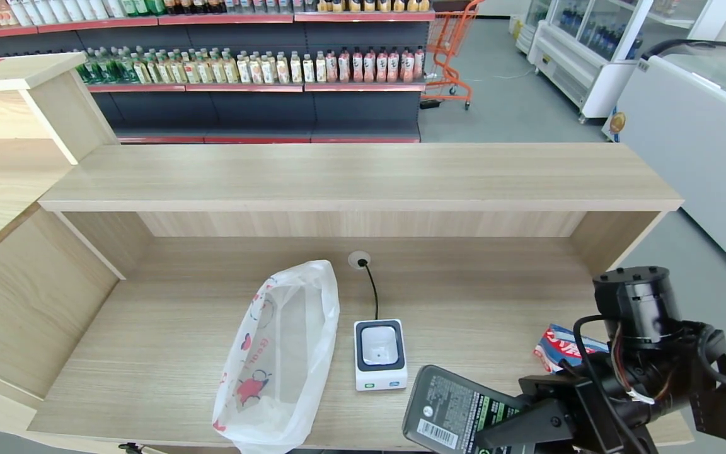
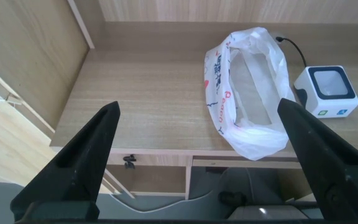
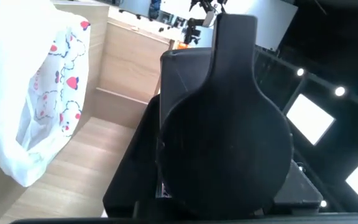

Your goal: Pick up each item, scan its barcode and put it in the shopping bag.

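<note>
counter: wooden | on it: shopping bag; scanner; red-blue packet

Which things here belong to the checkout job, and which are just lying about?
Job: black packet, held by the right gripper; scanner; bag beside the scanner; red-and-blue packet lying on the counter.

Not the job: shelves of bottles, orange cart, freezers, all beyond the counter.

Pouch between the right gripper jaws, scanner just left of them, bag farther left, packet beyond them, the last three on counter
</note>
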### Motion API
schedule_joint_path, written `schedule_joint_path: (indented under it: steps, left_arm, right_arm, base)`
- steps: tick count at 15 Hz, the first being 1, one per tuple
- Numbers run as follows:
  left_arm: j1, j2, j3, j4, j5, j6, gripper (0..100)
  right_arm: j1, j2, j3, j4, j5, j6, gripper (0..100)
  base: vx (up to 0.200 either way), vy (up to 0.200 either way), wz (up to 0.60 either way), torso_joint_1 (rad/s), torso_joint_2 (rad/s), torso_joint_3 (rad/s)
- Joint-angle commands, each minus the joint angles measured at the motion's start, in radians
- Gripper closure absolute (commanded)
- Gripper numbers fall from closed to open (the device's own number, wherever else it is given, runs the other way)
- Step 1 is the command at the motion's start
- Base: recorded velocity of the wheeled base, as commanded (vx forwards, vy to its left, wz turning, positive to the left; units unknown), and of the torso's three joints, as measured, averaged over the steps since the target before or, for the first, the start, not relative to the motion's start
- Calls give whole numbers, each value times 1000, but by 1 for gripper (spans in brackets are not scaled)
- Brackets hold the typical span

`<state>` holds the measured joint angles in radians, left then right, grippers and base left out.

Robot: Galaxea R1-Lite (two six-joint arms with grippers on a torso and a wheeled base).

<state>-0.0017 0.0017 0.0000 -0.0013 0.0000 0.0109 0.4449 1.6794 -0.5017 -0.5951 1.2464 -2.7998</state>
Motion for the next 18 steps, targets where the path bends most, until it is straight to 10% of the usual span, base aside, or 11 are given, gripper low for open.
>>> schedule_joint_path:
  steps: [1,12,16,18]
  left_arm:
    - [0,0,0,0,0,0,0]
    - [0,0,0,0,0,0,0]
    - [0,0,0,0,0,0,0]
    - [0,0,0,0,0,0,0]
  right_arm:
    - [6,17,-18,6,1,-6,100]
    - [26,28,-46,18,1,31,100]
    - [-46,-188,-78,21,-41,539,100]
    - [-236,-331,-63,15,-148,855,100]
  base:
    - [0,0,0,0,0,0]
    - [0,0,0,0,0,0]
    - [0,0,0,0,0,0]
    - [0,0,0,0,0,0]
